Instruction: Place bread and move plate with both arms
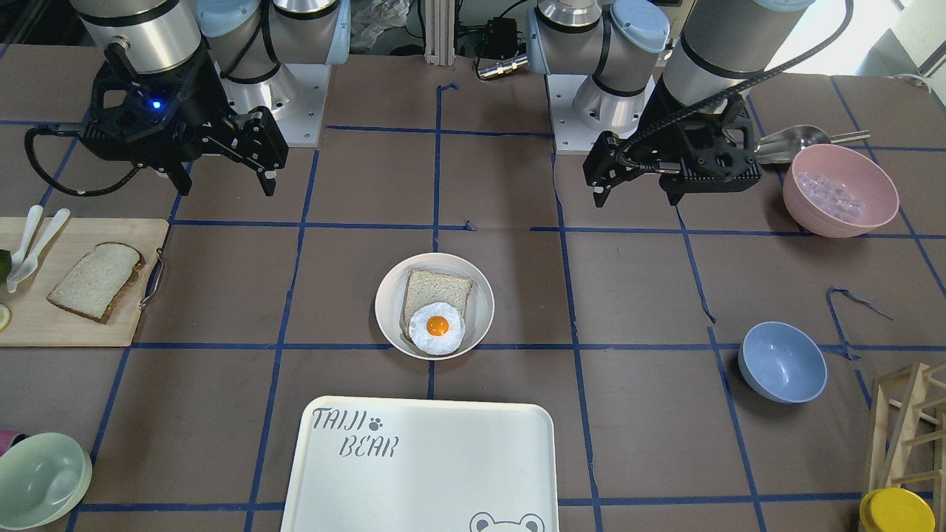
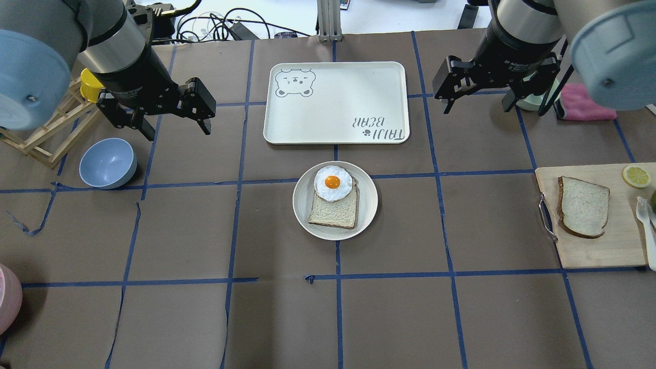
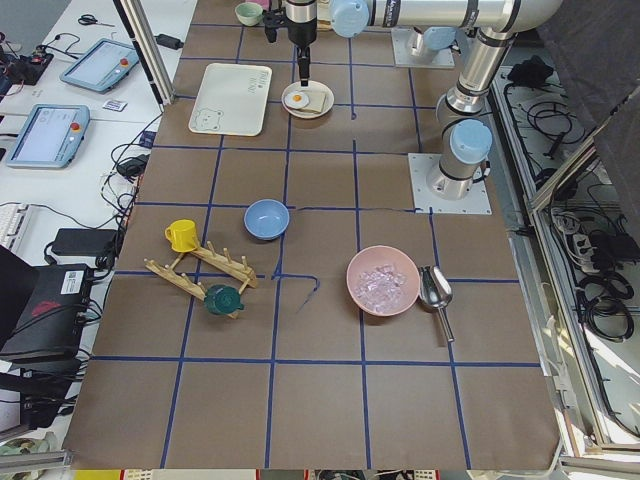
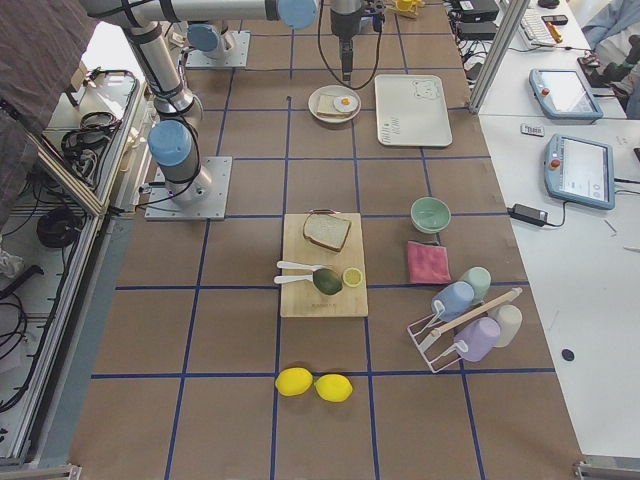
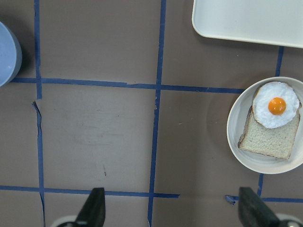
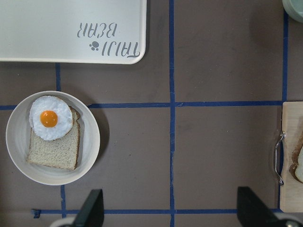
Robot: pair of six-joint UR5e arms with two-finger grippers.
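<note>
While both arms hover above the table, the right gripper (image 2: 476,105) and the left gripper (image 2: 177,128) each have their fingers spread wide apart, with nothing between them. The overhead view shows the bread (image 2: 583,206) whole, lying flat on the wooden cutting board (image 2: 610,246) on the robot's right, well apart from the plate (image 2: 370,202) at the table's middle. The plate carries a paler slice (image 2: 333,212) topped with a fried egg (image 2: 332,182), near the tray (image 2: 338,97). The right wrist view catches only a sliver of the bread at its edge, beside the board's metal handle (image 6: 279,158). The left wrist view takes in the plate and a blue bowl (image 5: 7,52), its frame stopping short of the board
</note>
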